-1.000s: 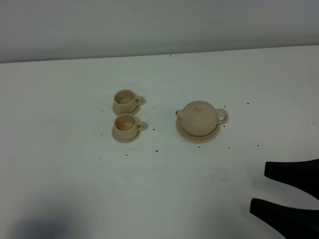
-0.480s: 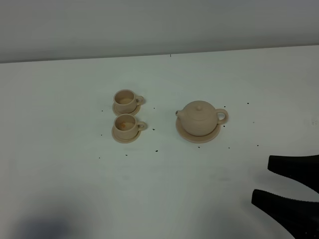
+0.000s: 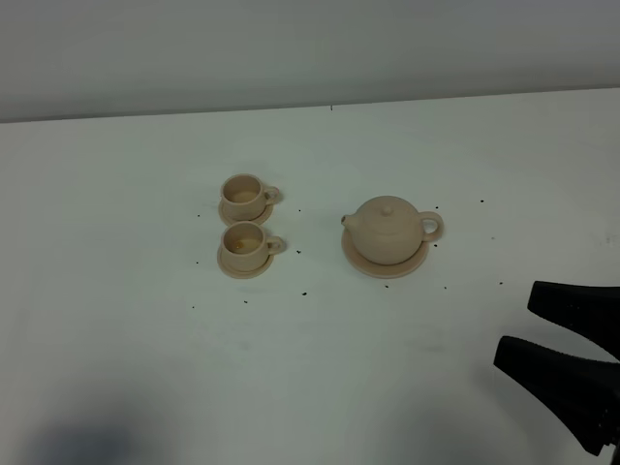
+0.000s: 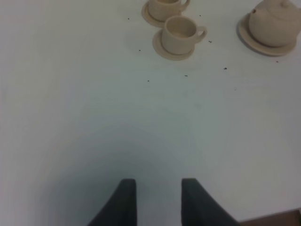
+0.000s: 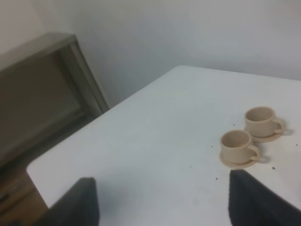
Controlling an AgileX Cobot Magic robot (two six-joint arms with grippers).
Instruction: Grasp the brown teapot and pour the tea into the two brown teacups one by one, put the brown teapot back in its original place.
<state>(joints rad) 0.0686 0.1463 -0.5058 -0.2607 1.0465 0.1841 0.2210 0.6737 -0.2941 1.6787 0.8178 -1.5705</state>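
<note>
The brown teapot [image 3: 387, 229] sits upright on its wide saucer [image 3: 382, 264], the original place, right of the table's middle, with its spout toward the two brown teacups. The far teacup [image 3: 242, 194] and near teacup [image 3: 242, 243] each stand on a small saucer to the left. My right gripper [image 3: 513, 327] hovers open at the lower right, well short of the teapot, holding nothing. In the left wrist view my left gripper [image 4: 157, 181] shows two fingers a narrow gap apart over bare table, far from the cups [image 4: 179, 32] and teapot [image 4: 275, 21].
Small dark specks dot the white table [image 3: 145, 339] around the tea set. A grey wall rises behind the table's far edge. The right wrist view shows both cups [image 5: 236, 143], the table's corner and a grey cabinet [image 5: 42, 89] beyond it.
My right gripper has drifted slightly to the right and up in the exterior view, a little closer to the teapot. The teapot and cups have not moved.
</note>
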